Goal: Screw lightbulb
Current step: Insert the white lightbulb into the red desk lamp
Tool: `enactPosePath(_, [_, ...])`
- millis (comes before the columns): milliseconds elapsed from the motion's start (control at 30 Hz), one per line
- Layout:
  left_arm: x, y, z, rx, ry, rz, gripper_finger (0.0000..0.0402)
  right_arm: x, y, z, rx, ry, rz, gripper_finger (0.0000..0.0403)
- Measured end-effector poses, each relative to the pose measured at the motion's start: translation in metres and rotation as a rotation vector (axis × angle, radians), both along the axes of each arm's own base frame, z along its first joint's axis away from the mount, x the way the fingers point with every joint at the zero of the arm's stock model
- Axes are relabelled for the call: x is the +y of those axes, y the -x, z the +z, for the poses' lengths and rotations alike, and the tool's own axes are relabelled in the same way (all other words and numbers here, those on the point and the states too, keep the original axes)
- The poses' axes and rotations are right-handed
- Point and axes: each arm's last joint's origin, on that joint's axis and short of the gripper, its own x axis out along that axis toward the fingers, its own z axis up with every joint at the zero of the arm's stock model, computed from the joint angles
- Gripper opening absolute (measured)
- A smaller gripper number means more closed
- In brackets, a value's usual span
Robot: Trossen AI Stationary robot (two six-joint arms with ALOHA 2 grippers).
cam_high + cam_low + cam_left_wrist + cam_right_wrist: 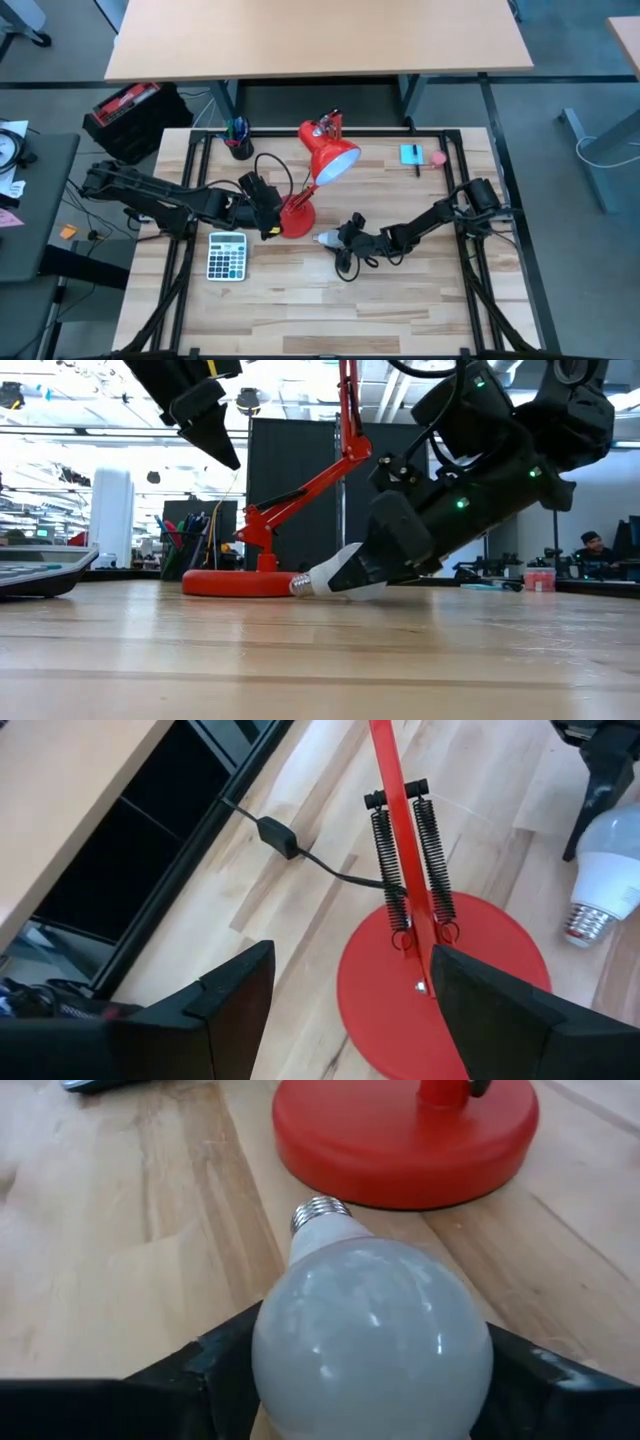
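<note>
The pale white lightbulb (372,1342) lies on the wooden table just to the right of the red desk lamp's round base (297,218). Its metal screw end (318,1211) points at that base. My right gripper (338,238) is shut on the bulb, low over the table. My left gripper (350,1010) is open and empty. It hangs above the lamp base (440,980), with a finger on either side of the lamp's sprung arm (405,870). The lamp's cone shade (333,160) points toward the table's front right. My right gripper pinches the bulb's round glass end (290,1370) at its widest part, between its two fingers (205,1370). The fingers slant down from the table's right and lie along the bulb. The bulb lies on its side at the table top (330,578), screw end away from the gripper.
A calculator (227,256) lies left of the lamp base near the front. A pen cup (238,142) stands at the far left, and a blue note and a pink object (420,155) at the far right. The lamp's black cord (290,845) runs behind the base. A person (592,546) sits far behind.
</note>
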Motion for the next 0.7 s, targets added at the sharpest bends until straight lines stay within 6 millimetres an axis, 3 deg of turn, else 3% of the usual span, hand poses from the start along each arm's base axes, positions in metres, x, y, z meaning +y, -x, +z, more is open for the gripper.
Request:
enactPosePath(367, [-0.0033,0.0002,-0.0004,0.004,0.018,-0.024,0.026,0.004,0.0007,0.0003,-0.001,0.001,0.015,0.0354])
enactPosePath(700, [-0.0067,0.0006,-0.0004,0.006,0.019,-0.041,0.026,0.01,0.0056,-0.004,0.064,0.034,0.054,0.0345])
